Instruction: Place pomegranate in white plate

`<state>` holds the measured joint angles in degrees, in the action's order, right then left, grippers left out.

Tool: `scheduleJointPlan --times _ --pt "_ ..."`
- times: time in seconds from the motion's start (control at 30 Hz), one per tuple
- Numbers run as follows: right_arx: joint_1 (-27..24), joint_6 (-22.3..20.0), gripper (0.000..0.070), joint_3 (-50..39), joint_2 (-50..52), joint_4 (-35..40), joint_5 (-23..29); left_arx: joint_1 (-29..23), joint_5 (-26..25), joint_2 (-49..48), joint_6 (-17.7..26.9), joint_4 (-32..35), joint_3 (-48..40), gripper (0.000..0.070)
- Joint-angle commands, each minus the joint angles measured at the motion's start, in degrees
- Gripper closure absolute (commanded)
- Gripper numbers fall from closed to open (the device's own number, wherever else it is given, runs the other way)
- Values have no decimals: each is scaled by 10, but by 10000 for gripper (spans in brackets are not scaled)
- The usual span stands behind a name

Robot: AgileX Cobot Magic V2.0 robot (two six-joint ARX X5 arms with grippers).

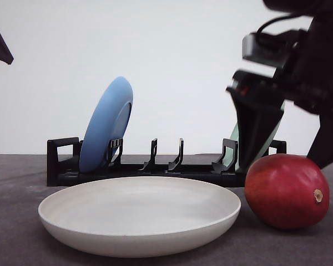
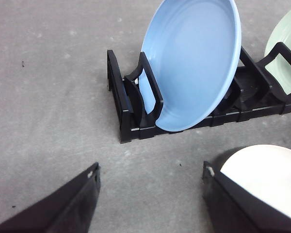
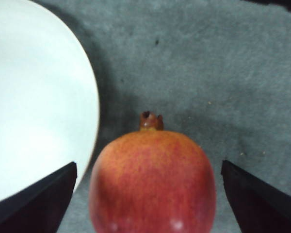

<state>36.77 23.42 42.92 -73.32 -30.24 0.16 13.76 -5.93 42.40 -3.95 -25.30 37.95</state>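
With the right gripper (image 3: 145, 194) spread wide around the pomegranate (image 3: 153, 182) beside the white plate (image 3: 39, 97), an off-centre squeeze could roll the fruit away.

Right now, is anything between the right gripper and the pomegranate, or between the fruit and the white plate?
Nothing visible. The open right gripper straddles the pomegranate, and the white plate lies right beside it.
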Motion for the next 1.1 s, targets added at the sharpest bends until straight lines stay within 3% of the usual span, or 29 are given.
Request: scheduleJointPlan --times 0.0,0.2,0.33,0.53,0.77,0.93,1.07 --pt "6 2 96 8 -20 4 1 1 -1 7 -2 4 2 305" --pt "6 3 100 8 -55 5 -2 1 -1 10 -2 4 2 305" --pt "6 3 191 8 -61 -4 -6 1 -1 10 -2 3 2 305" --pt "4 -3 203 22 -56 -40 -17 1 -1 10 -2 -6 2 305" --pt "10 -83 204 102 -56 -121 -37 1 -1 10 -4 -9 2 305" --pt "35 -116 204 129 -58 -58 -98 1 -1 10 -9 -9 2 305" --pt "67 -117 204 129 -71 19 -108 1 -1 10 -13 -8 2 305"
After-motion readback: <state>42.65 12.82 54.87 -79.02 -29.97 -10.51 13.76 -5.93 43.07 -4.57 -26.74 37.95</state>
